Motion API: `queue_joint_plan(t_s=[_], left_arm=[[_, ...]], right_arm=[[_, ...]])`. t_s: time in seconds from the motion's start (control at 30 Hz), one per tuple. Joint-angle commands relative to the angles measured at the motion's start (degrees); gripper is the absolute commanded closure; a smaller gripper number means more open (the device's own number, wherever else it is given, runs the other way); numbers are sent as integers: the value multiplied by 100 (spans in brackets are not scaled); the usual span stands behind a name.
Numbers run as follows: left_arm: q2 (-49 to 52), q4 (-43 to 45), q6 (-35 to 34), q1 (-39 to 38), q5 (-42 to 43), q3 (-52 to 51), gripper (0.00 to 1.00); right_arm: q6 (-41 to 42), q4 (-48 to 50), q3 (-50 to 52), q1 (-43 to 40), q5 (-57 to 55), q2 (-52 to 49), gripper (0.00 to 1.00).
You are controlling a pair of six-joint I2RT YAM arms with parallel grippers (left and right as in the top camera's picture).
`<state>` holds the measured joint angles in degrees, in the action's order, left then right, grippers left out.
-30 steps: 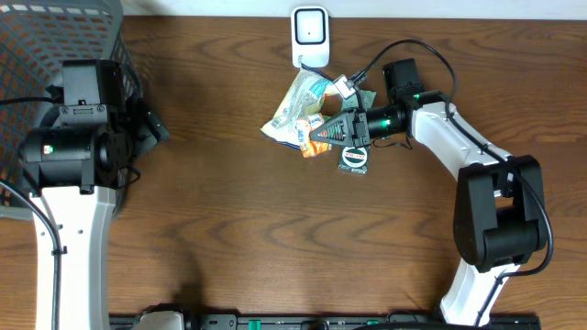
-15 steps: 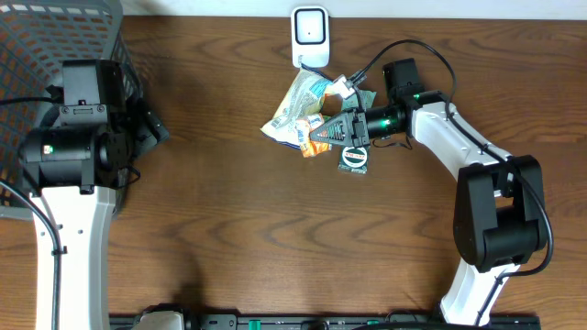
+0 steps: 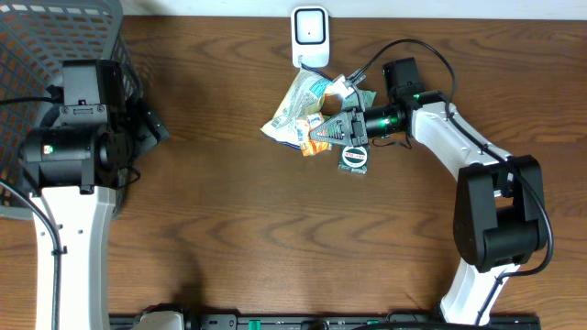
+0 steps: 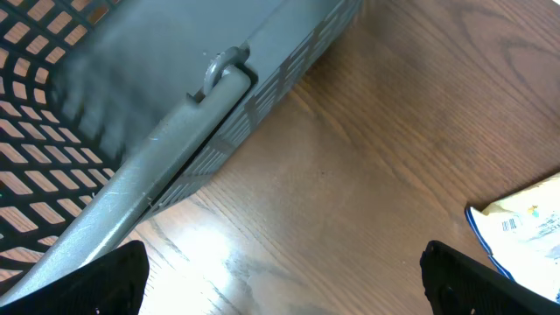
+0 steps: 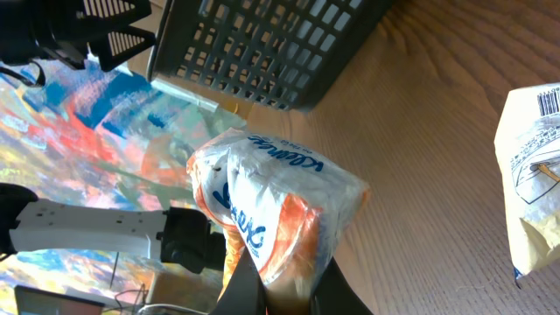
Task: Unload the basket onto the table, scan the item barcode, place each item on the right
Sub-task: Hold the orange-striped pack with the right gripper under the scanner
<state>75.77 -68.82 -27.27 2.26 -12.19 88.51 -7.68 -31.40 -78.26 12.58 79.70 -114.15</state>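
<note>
An orange-and-white plastic packet [image 5: 278,208] is pinched at its lower end by my right gripper [image 5: 289,293], which is shut on it. From overhead, the right gripper [image 3: 321,134] holds this packet [image 3: 315,139] at the lower edge of a small pile, below the white barcode scanner [image 3: 310,35] at the table's back edge. No barcode shows on the held packet. My left gripper [image 4: 283,280] stands wide open with nothing between its fingers, over bare wood beside the basket, far to the left of the pile [image 3: 151,128].
A grey mesh basket [image 3: 55,37] fills the back left corner, its rim [image 4: 166,140] close to the left gripper. A cream-and-green bag [image 3: 298,103] and a green packet with a round white label [image 3: 354,158] lie in the pile. A cream packet with a barcode [image 5: 534,157] lies behind and left of the held packet.
</note>
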Motion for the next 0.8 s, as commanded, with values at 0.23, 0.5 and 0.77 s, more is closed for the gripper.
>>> queue_joint_plan(t_s=[0.23,0.5,0.77], left_arm=[[22,-15,-90,46,-72,-22,2],[22,-15,-90,46,-72,-20,2],[22,-15,-90,46,-72,-20,2]], right_arm=[[240,13,-46,26,79,90,99],[444,114,-48,-96,81,90,99],[553,205,-46,-114,-411,90,99]])
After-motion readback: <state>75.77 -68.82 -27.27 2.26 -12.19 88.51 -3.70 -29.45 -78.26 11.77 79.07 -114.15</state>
